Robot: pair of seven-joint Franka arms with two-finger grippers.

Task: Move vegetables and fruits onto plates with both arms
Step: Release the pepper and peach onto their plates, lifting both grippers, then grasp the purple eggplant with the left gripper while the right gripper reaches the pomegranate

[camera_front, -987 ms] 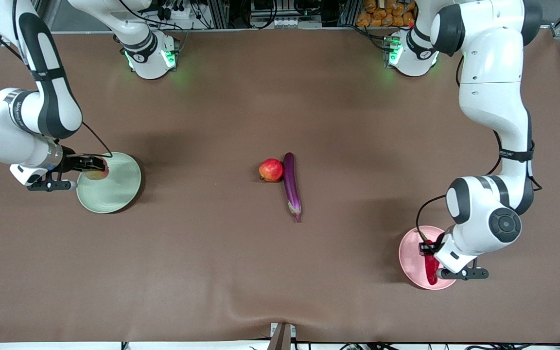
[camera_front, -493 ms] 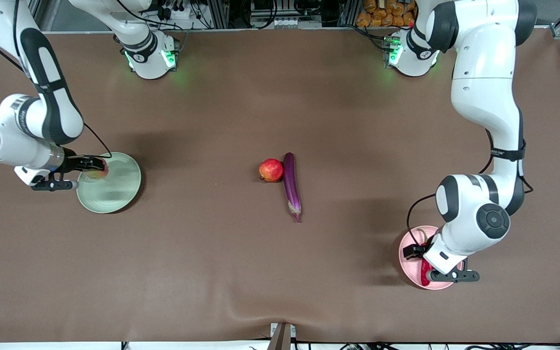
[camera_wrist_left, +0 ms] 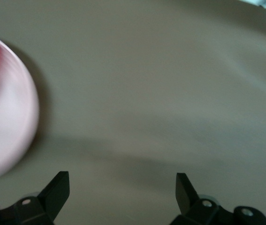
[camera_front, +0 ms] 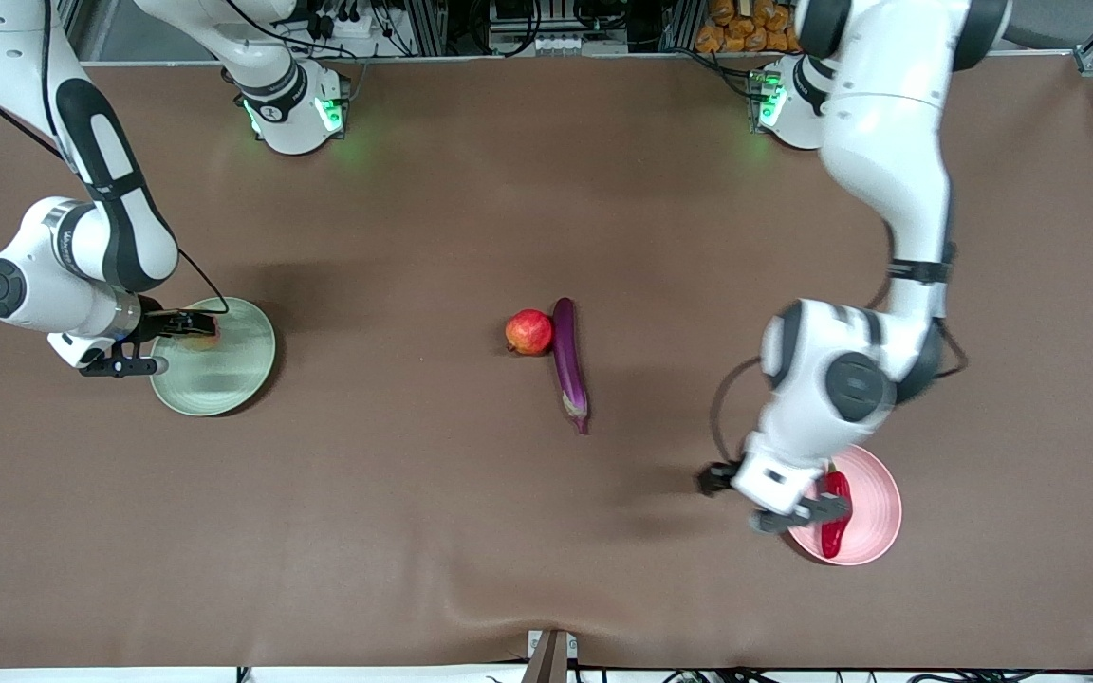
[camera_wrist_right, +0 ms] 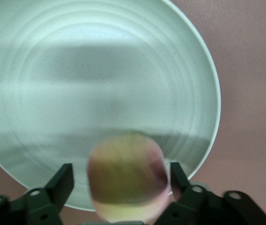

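Right now the peach (camera_wrist_right: 127, 176) sits between the right gripper's (camera_wrist_right: 122, 180) fingers over the green plate (camera_front: 224, 375), at the right arm's end of the table; the fingers stand apart on either side of it, and I can't tell whether they touch it or whether it rests on the plate. Well away from that plate, mid-table, the apple (camera_front: 528, 332) lies touching the eggplant (camera_front: 569, 362), on the side toward the green plate. Further along, at the left arm's end, the chili (camera_front: 833, 517) lies on the pink plate (camera_front: 874, 517). The left gripper (camera_wrist_left: 122, 192) hangs over bare table beside the pink plate, fingers wide apart, holding nothing.
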